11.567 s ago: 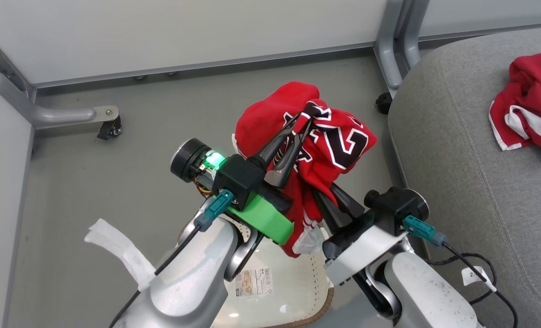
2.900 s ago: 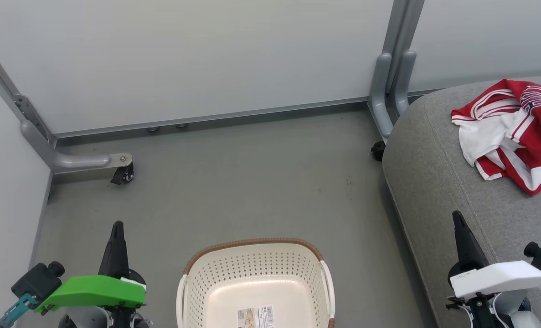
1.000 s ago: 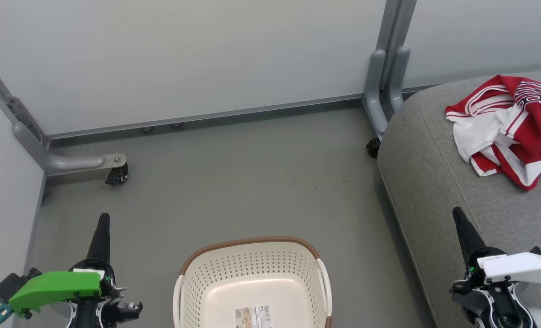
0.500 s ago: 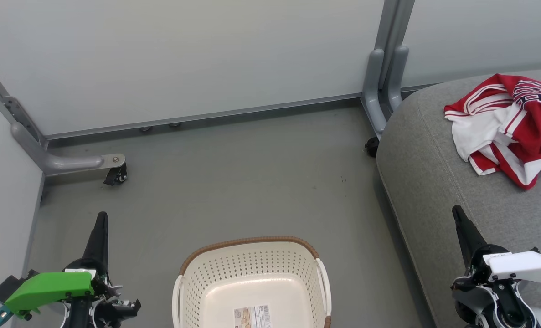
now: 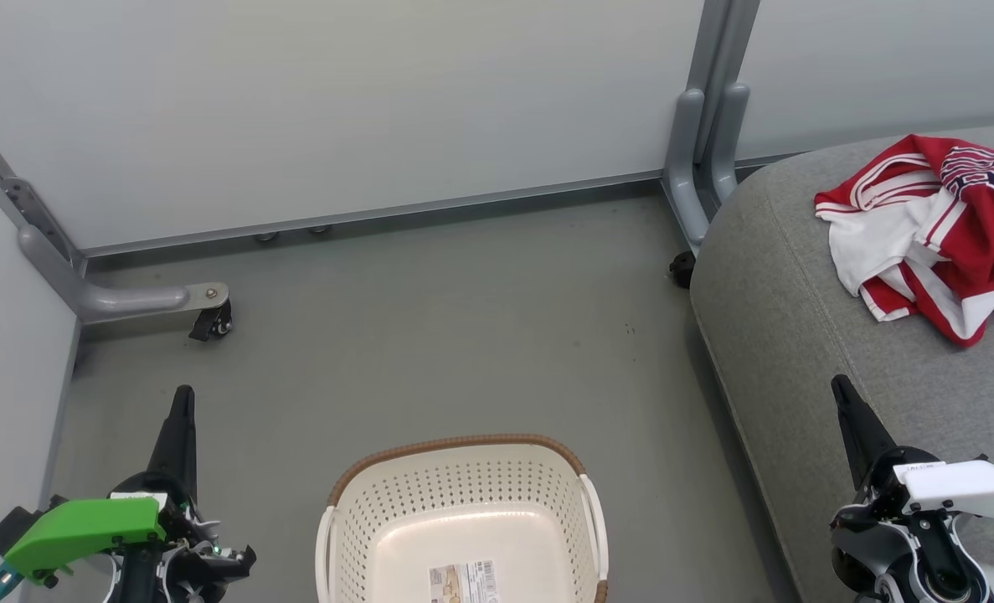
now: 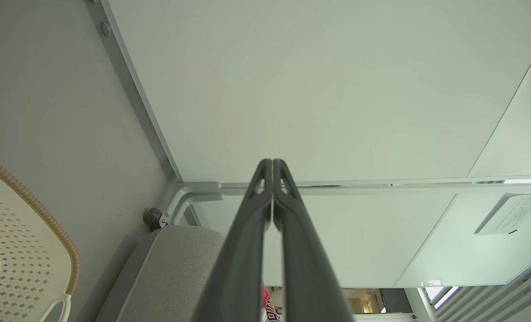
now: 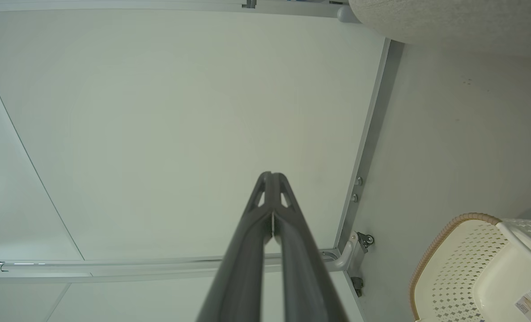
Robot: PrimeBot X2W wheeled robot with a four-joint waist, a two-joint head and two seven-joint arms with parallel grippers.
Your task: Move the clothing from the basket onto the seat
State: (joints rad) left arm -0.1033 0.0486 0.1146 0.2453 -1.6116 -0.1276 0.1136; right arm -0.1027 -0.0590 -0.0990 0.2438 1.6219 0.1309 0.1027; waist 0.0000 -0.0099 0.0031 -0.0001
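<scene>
At the far left my left hand [image 5: 183, 400] hangs low over the grey floor [image 5: 463, 318], its two long dark fingers pressed together on nothing; the left wrist view shows the tips meeting. Just right of it stands the cream-white perforated plastic laundry basket with the brown woven-look rim [image 5: 456, 441], and I see only a printed label [image 5: 463, 582] on its bottom, no cloth. Its near end runs off the picture, so I judge the job done but would check that corner before calling it. Further right is the large grey fabric seat cushion [image 5: 798, 335], with my right hand [image 5: 838, 387] over its front edge, fingers likewise together and holding nothing. The red sports clothing with white panels and striped trim [image 5: 940, 234] lies bunched on the seat, well in from the rounded corner, so I doubt it will slide off. For room, there is open floor between basket and seat. I'd mind the basket's white side handle [image 5: 594, 523] and the grey upright post [image 5: 706, 142] beside the cushion's far corner.
</scene>
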